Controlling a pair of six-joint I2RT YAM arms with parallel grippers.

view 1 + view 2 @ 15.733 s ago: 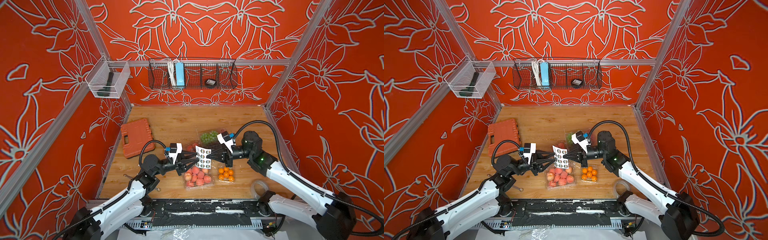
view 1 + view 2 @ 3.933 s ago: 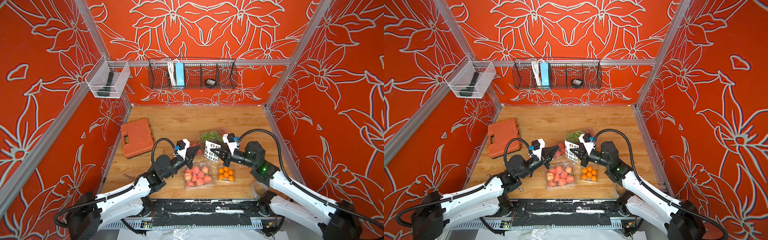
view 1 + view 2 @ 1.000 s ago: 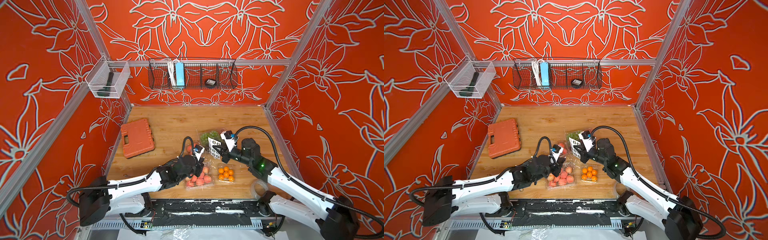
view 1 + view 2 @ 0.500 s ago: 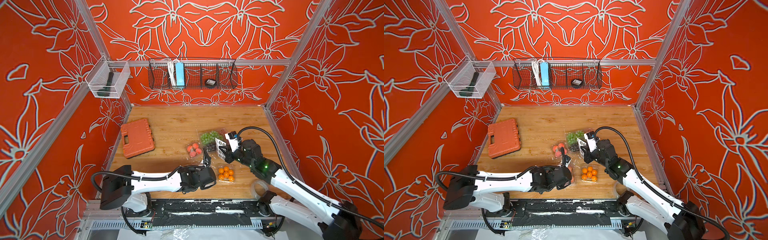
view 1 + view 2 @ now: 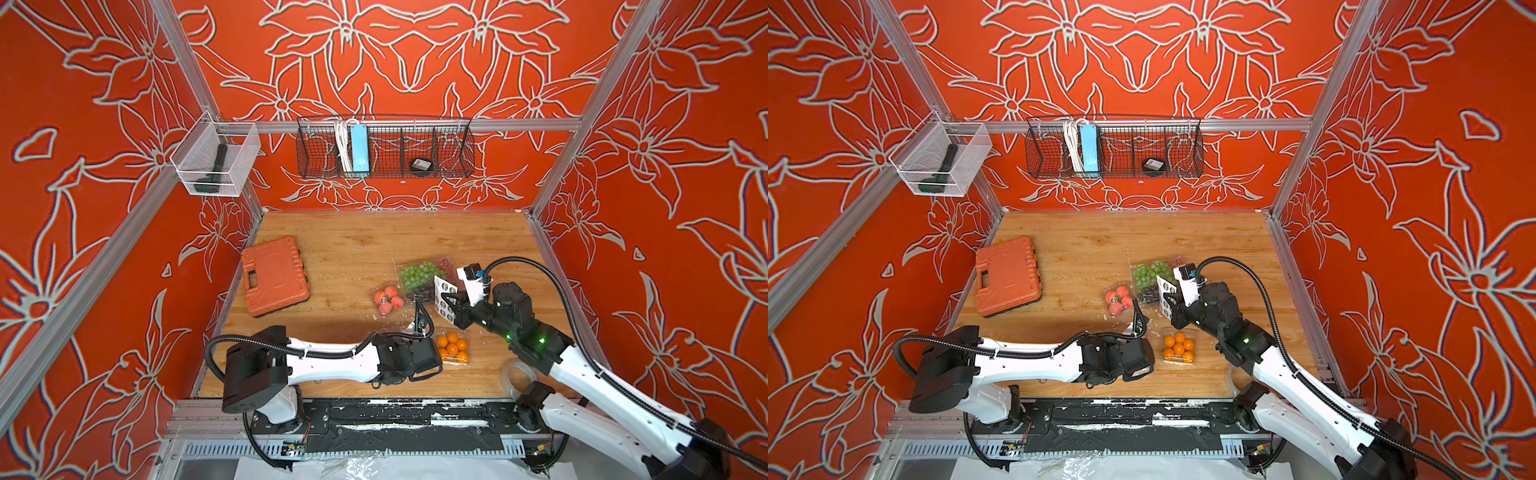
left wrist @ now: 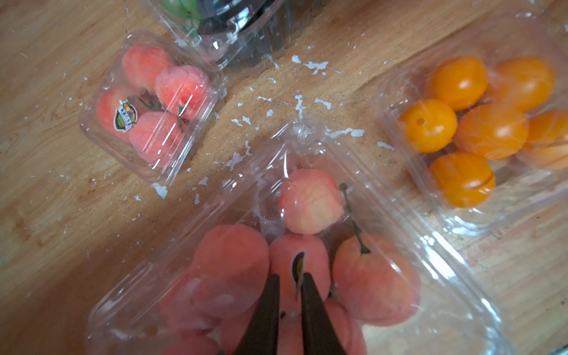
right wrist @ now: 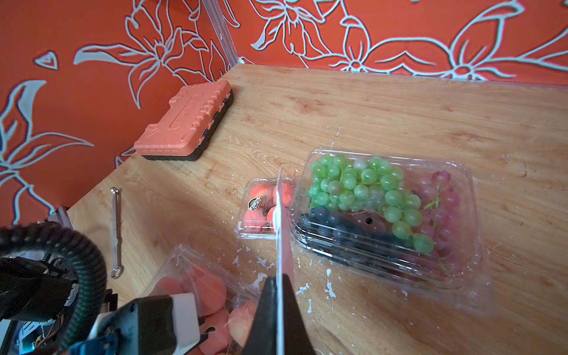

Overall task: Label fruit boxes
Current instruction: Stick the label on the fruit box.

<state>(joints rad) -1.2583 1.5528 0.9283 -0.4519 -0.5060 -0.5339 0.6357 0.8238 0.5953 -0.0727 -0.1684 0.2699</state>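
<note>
Orange walls patterned with pale flower outlines enclose a wooden counter point(image 5: 353, 249), on which four fruit boxes are grouped just below the middle of both top views. A rectangular clear plastic clamshell box of green and dark grapes point(image 5: 419, 274) is seen farthest back. Just to its lower left a small clear plastic box of peaches point(image 5: 387, 299) is set, and a round printed label point(image 6: 124, 116) is already carried on its lid. Below these a small clear plastic box of oranges point(image 5: 453, 351) is placed.

The large clear plastic clamshell box of peaches point(image 6: 384, 215) is covered by the left arm's wrist in the top views (only the wrist views show it), just left of the oranges. Over its lid the left end effector point(image 6: 290, 276) is held released, its dark fingers slightly parted. A small round sticker point(image 6: 297, 266) stands edge-on between the tips; whether they touch it cannot be told.

The right end effector point(image 7: 278, 285) is clenched on a white sheet of round stickers point(image 5: 442, 293), held upright at the lower right corner of the grape box. An orange plastic tool case point(image 5: 274, 276) is laid at the counter's left, well apart from the boxes.
</note>
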